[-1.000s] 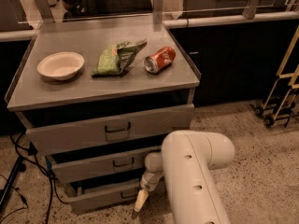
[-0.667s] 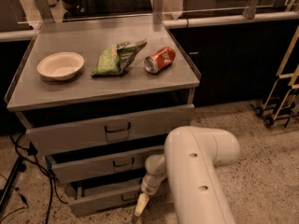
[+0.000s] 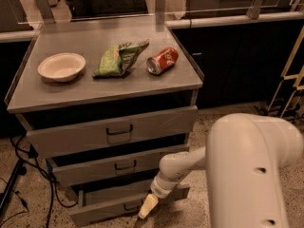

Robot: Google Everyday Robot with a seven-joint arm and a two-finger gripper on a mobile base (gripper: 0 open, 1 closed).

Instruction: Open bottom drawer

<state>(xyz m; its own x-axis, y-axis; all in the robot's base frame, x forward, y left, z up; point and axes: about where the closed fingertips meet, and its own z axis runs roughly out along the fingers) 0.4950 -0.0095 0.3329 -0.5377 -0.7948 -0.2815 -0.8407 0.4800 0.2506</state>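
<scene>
Grey sheet metal forms the three-drawer cabinet (image 3: pixel 161 122), and a thick white robot arm (image 3: pixel 247 170) reaches toward its foot from the right. Lowest of the three, the short grey bottom drawer (image 3: pixel 97 213) stands partly out, with the cream-tipped claw (image 3: pixel 147 206) at its front just right of the small dark loop handle (image 3: pixel 129 206); whether the claw is open or closed cannot be told. On the top surface (image 3: pixel 61 93) sit a round white bowl (image 3: pixel 61 66), a crumpled green snack bag (image 3: pixel 118 59) and a red soda can (image 3: pixel 162 61) on its side.
</scene>
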